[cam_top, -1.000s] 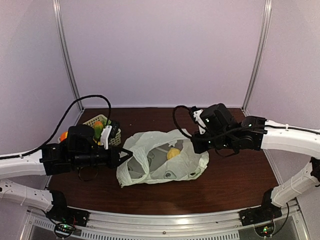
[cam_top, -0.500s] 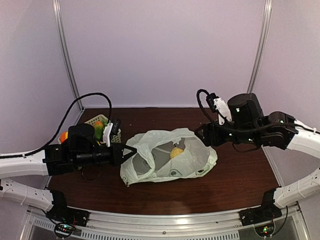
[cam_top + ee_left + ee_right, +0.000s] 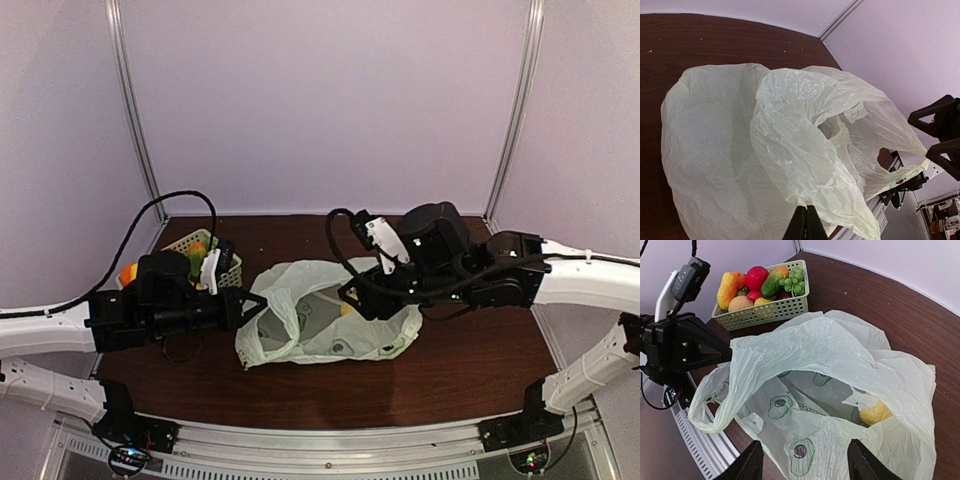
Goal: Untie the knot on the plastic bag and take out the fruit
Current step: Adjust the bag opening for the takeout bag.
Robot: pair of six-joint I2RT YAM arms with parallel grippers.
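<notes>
One small, lumpy yellow fruit (image 3: 875, 413) is lying inside the large, thin, crinkly, pale greenish-white plastic bag (image 3: 840, 352), low at the bag's right-hand side in the right wrist view and partly covered by a fold of plastic. The bag is resting on the dark brown wooden table (image 3: 470, 350), roughly between the two arms, and its mouth is gaping wide, so that the grey-green printed marks (image 3: 776, 406) on its inner wall are showing. The left gripper (image 3: 262, 302) is pinching the bag's rim at the bag's left side, its black fingers pressed together on the film and holding that edge up off the table. The right gripper (image 3: 806, 442) is hanging over the open mouth with its two fingers spread well apart, gripping nothing and not touching the fruit. Behind the left gripper, near the table's far left corner, a pale green slotted plastic basket (image 3: 765, 315) is sitting apart from the bag, holding red, orange, yellow and green pieces, among them a bunch of green grapes (image 3: 796, 280).
</notes>
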